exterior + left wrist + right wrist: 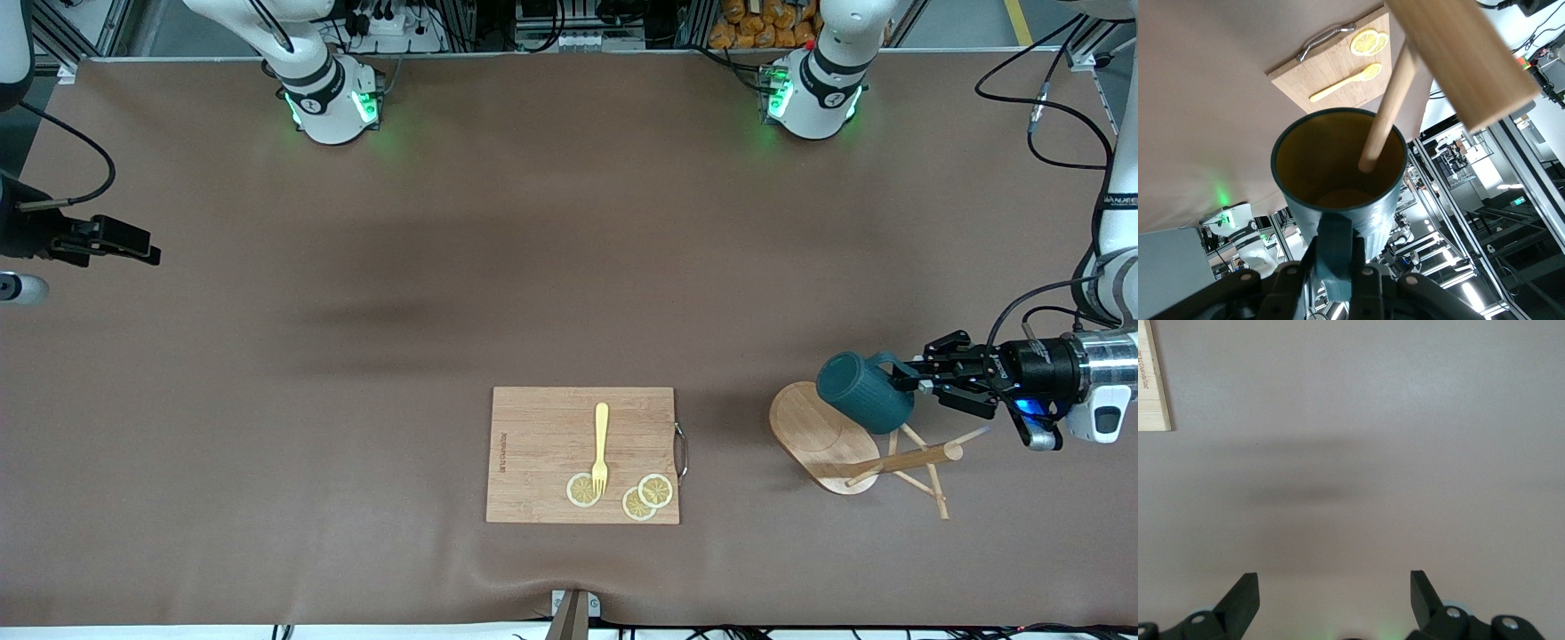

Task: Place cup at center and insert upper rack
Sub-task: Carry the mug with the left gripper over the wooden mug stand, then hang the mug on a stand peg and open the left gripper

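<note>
The dark teal cup (864, 391) is held sideways over the upright wooden mug tree (813, 431), toward the left arm's end of the table. My left gripper (907, 378) is shut on the cup's loop handle (1335, 243). In the left wrist view one thin peg (1388, 107) reaches into the cup's tan mouth (1331, 167), and the cutting board shows past it. The tree stands upright, its post (920, 458) and pegs above the table. My right gripper (133, 244) waits open and empty at the right arm's end of the table; it also shows in the right wrist view (1335, 587).
A rectangular bamboo cutting board (542, 436) with a metal handle lies near the front camera at mid-table. It carries a yellow fork (601, 444) and three lemon slices (647, 496). The board also shows in the left wrist view (1331, 60) and in the right wrist view (1151, 380).
</note>
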Controlling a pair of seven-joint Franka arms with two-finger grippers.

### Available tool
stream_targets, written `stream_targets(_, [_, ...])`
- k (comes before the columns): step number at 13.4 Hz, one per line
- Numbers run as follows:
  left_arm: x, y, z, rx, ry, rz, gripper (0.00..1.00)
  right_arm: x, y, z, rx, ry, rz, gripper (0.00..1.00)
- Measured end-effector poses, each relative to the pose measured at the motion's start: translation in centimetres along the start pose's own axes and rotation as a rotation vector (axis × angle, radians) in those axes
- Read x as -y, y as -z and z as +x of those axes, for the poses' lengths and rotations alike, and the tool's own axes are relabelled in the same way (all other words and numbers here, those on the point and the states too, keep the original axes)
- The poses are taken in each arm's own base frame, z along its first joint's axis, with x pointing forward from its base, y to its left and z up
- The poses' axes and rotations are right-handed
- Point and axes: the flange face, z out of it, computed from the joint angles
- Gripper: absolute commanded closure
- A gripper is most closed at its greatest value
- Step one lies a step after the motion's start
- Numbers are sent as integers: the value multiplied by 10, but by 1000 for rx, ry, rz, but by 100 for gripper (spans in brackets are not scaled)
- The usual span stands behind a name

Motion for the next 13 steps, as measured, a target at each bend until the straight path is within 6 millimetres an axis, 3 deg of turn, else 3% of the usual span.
stream_targets(5, [0,10,6,-18,-28,-7,100,2,1,0,-4,3,-1,0])
stream_targets(8, [9,23,18,-39,-52,-16,100,2,15,0,-34,4,-2,0])
stream_targets(13, [11,26,24,-42,-52,-22,100,3,22,0,-50,5,-3,0])
